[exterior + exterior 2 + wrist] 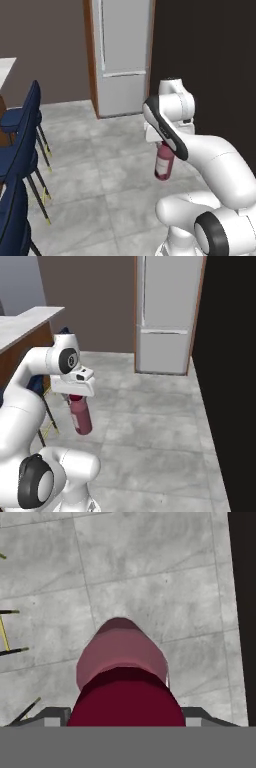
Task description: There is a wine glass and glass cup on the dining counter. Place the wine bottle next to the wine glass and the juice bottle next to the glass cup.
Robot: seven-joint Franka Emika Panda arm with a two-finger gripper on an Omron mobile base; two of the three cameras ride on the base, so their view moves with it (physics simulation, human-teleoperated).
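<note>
The juice bottle point(164, 162) point(82, 415), plump with pink-magenta liquid and a dark red cap, hangs in the air above the grey tiled floor. My gripper point(161, 145) point(74, 398) is shut on its neck, just under the cap. In the hand view the juice bottle point(122, 657) points down at the floor, with its dark red cap nearest the camera. A corner of the dining counter point(25, 323) shows at the left, with a white marble top and wood side. The wine glass, glass cup and wine bottle are out of view.
A tall steel fridge point(122, 55) point(167, 316) stands straight ahead against the back wall. Dark blue chairs point(22, 130) with thin black legs line the left side by the counter. A black wall point(210, 50) point(230, 356) runs along the right. Open tiled floor point(100, 170) lies between.
</note>
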